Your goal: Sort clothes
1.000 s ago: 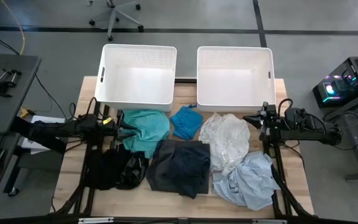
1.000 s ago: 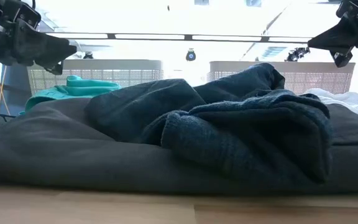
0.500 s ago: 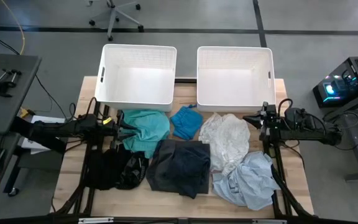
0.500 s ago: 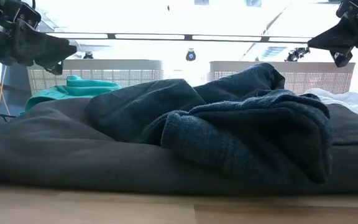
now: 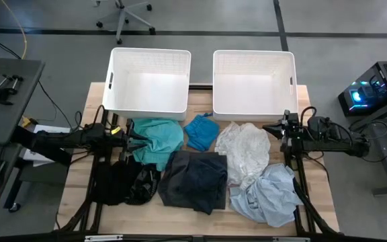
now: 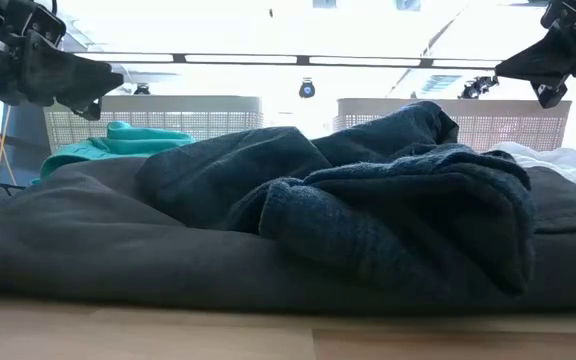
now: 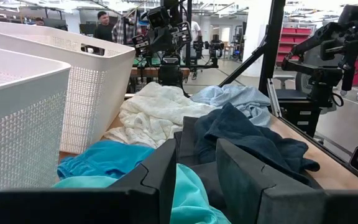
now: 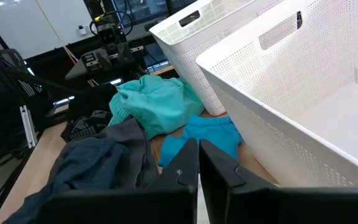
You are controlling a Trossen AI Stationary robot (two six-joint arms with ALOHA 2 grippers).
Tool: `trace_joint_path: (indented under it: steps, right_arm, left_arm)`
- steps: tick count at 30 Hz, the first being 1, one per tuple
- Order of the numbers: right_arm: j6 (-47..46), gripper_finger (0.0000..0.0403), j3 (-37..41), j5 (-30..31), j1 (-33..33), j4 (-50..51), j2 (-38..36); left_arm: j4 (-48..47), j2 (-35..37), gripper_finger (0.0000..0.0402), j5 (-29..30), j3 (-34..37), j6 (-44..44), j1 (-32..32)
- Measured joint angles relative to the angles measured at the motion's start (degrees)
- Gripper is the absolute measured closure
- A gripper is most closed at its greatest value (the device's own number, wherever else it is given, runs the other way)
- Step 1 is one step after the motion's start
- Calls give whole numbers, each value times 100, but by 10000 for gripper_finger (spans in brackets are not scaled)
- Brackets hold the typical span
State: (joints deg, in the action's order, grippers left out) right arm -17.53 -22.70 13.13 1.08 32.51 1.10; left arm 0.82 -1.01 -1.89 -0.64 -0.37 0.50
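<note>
At least seven garments lie in a heap on the wooden table: teal [image 5: 158, 138], bright blue [image 5: 200, 132], white [image 5: 246, 149], pale blue [image 5: 271, 195], dark grey [image 5: 195, 178], dark navy and shiny black [image 5: 123, 183]. My left gripper [image 5: 130, 138] hovers level at the teal garment's left edge, its fingers a little apart and empty [image 7: 196, 186]. My right gripper [image 5: 269, 128] hovers level at the white garment's right edge, shut and empty [image 8: 198, 168]. In the low view both grippers, left [image 6: 108, 78] and right [image 6: 503, 70], hang above the clothes.
Two white plastic bins stand side by side at the table's far edge, the left bin [image 5: 150, 81] and the right bin [image 5: 254, 81]. Bare wood shows along the table's left and right edges [image 5: 318, 195]. People stand in the room beyond [image 7: 104, 22].
</note>
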Motion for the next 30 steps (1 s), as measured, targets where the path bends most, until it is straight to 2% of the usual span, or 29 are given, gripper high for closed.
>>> trace_joint_path:
  steps: [6, 10, 11, 14, 15, 17, 19, 22, 25, 27, 30]
  right_arm:
    - [-7, 403, 7, 27, 0, -42, 0]
    - [-805, 403, 11, 39, 0, -111, 0]
    - [-1277, 403, 17, 47, 1, -223, 3]
    - [-3805, 403, 15, 94, 2, -837, 42]
    - [-4395, 403, 15, 178, 0, -1002, 43]
    - [-4967, 403, 15, 43, 3, -1314, 76]
    - [-4740, 403, 20, -603, -10, -1950, 136]
    - [-3960, 403, 17, -1579, -69, -3876, 498]
    - [-4061, 403, -15, -1682, -155, -5793, 1074]
    - [-4143, 403, -140, -1831, -210, -5909, 1458]
    - [-4568, 403, -416, -2284, -382, -4860, 2147]
  left_arm:
    - [0, 1, 299, 0, 0, -1, 0]
    - [0, 1, 299, 0, 0, 0, 0]
    - [0, -1, 299, 0, 0, -1, 1]
    - [2, 1, 299, -1, 0, 0, 0]
    - [1, 1, 299, 0, 0, -1, 0]
    - [-2, 1, 299, 0, -2, 1, 1]
    - [-2, 1, 299, 0, 0, -1, 1]
    - [-7, -5, 299, 0, -2, 0, 0]
    - [-7, -5, 299, 0, -1, 0, 0]
    - [-5, -5, 299, 2, 0, -1, 1]
    - [-7, -7, 299, 0, 0, -1, 1]
